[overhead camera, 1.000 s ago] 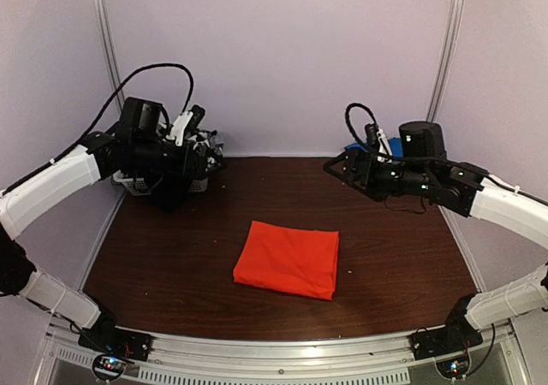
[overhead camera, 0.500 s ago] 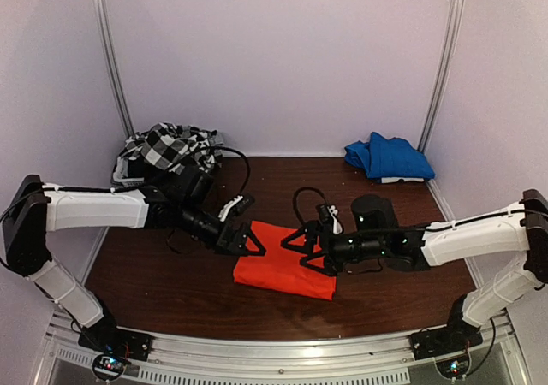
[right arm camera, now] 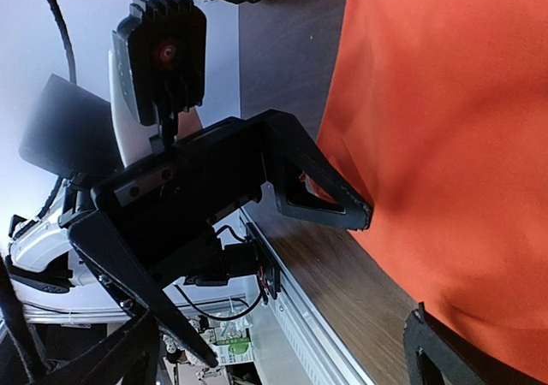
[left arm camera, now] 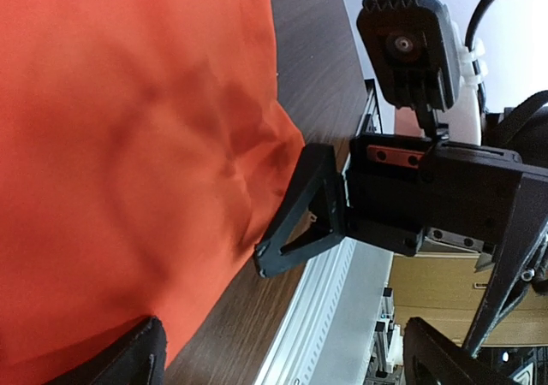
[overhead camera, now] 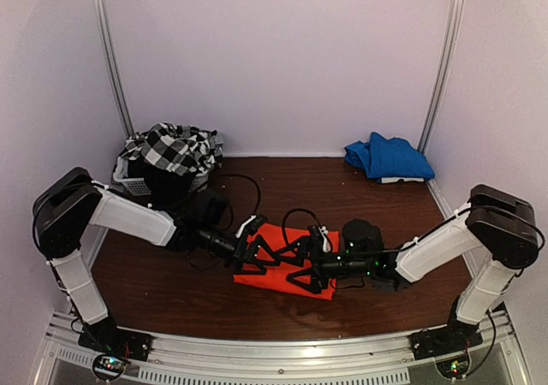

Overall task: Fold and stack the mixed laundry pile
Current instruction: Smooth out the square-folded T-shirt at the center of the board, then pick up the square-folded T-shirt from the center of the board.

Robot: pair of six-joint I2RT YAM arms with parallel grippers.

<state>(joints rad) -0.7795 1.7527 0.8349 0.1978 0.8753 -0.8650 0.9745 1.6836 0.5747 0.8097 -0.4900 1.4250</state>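
Surface: a dark wooden table (overhead camera: 171, 291) stood inside pale lilac walls (overhead camera: 274, 60)
Task's thing: the orange-red garment (overhead camera: 261, 278) lay folded flat at the middle of the table, while the checked garment (overhead camera: 171, 148) was heaped in the white basket (overhead camera: 127, 180) at the far left corner
Aside: a blue cloth (overhead camera: 390, 156) sat at the far right, well apart
Left gripper (overhead camera: 261, 257): low over the orange cloth's left part, fingers spread, pinching nothing
Right gripper (overhead camera: 300, 265): low over the cloth facing the left one, fingers likewise spread and holding nothing
Risk: the two grippers were very close, so a careless closing could knock finger against finger
Risk: a pinch catching only the top layer would probably pull the fold open, and dragging would bunch the cloth
Top view only: gave the whole layout, the basket pile and both arms reaching inward
Wrist views only: each showed the other gripper's fingertip at the cloth's near edge, with soft creases beside it; actual contact could not be told
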